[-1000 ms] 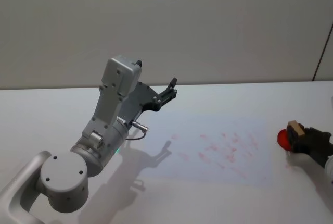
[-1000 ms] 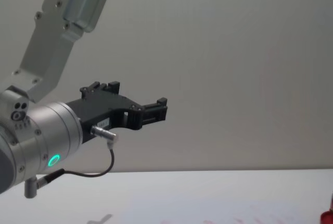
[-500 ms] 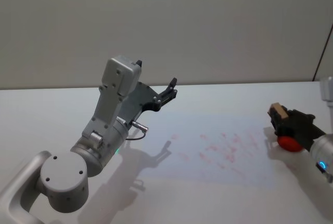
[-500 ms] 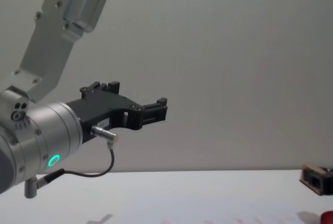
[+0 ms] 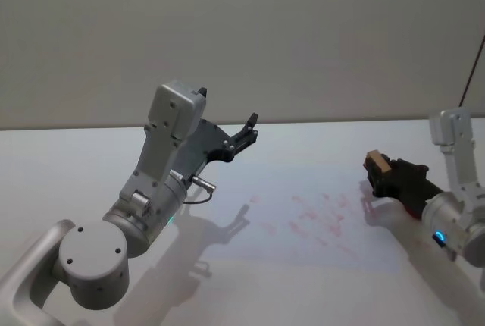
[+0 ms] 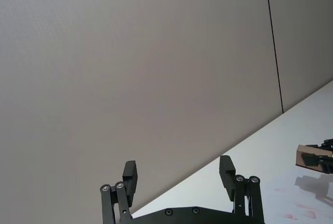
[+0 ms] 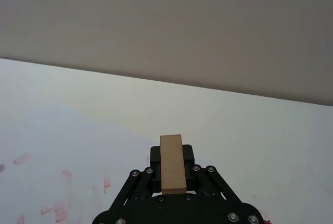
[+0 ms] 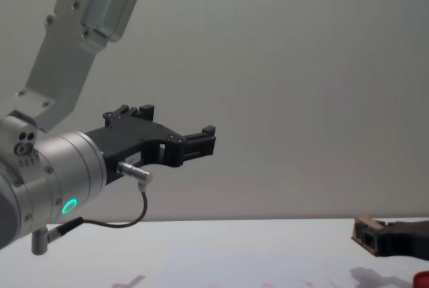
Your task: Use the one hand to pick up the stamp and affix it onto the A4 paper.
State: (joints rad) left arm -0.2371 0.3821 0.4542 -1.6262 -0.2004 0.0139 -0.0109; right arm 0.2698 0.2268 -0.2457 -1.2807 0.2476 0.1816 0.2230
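Your left arm is silver-grey metal: a boxy link dotted with screw heads, then a round wrist barrel carrying a small green light. A thin black cable loops out from a metal plug on that wrist. Your left gripper is black, its linkage fingers pinned with silver screws. Your right arm is the same grey with a blue light, and your right gripper is black with matching screws.

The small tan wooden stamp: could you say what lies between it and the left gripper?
Head view: only the white A4 paper, marked pinkish-red, lies there.
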